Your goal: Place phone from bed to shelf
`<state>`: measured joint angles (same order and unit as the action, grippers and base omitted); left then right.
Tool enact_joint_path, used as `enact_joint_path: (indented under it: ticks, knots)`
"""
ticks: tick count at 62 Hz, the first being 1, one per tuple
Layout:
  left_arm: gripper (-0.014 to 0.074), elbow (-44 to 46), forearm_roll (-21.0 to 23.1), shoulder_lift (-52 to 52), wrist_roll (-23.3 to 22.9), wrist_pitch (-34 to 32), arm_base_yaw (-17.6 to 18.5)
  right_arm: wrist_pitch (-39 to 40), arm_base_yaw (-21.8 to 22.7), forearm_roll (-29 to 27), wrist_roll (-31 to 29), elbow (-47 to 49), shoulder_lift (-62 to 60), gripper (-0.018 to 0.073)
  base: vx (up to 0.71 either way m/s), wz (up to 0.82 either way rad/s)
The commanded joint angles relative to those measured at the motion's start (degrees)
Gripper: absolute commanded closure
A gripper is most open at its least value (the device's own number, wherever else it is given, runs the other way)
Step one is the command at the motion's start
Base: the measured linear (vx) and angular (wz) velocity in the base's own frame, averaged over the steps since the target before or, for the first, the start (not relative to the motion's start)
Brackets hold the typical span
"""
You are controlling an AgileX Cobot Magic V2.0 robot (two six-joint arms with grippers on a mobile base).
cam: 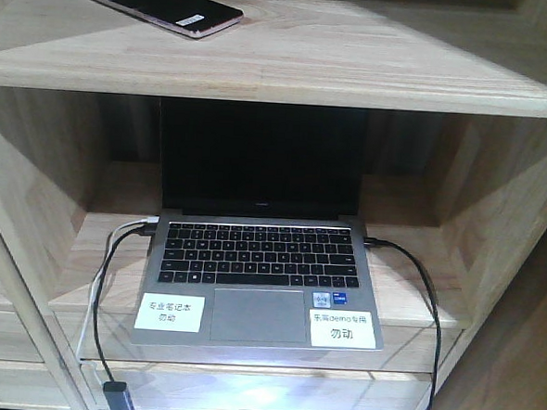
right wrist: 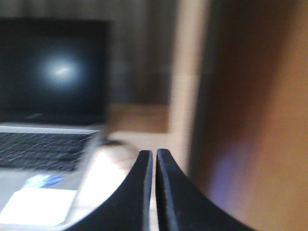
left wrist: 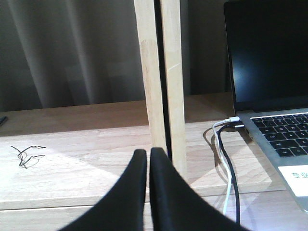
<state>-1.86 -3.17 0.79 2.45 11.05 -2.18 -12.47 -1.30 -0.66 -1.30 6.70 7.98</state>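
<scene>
The black phone [cam: 162,6] with a pinkish edge and a small white sticker lies flat on the upper board of the wooden shelf [cam: 357,61], at its left. Neither gripper shows in the front view. In the left wrist view my left gripper [left wrist: 148,153] is shut with nothing between its fingers, low over a shelf board [left wrist: 72,159] in front of a wooden upright [left wrist: 161,82]. The blurred right wrist view has my right gripper [right wrist: 154,154] shut and empty, to the right of the laptop. The bed is out of view.
An open grey laptop [cam: 255,278] with two white labels sits in the compartment below the phone, its black and white cables [left wrist: 226,159] running off the left side and another black cable [cam: 426,298] on the right. A dark side panel [right wrist: 255,110] stands close on the right.
</scene>
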Motion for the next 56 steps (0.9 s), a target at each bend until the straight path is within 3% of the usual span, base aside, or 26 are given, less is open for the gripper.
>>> enact_joint_path:
  ticks: [1,16,56]
  knots:
    - [0.0596,1.5,0.3,0.7,-0.2,-4.0,0.0,3.8,2.2,0.7,-0.5,-0.9,-2.8,0.0563,0.00,0.00]
    - [0.0596,1.5,0.3,0.7,-0.2,-4.0,0.0,8.0,2.7,0.3,0.1,-8.8,-9.1,0.0563,0.00,0.00]
    - [0.0596,1.5,0.3,0.7,-0.2,-4.0,0.0,6.7,2.7,0.3,0.1,-8.7,-9.2,0.0563,0.00,0.00]
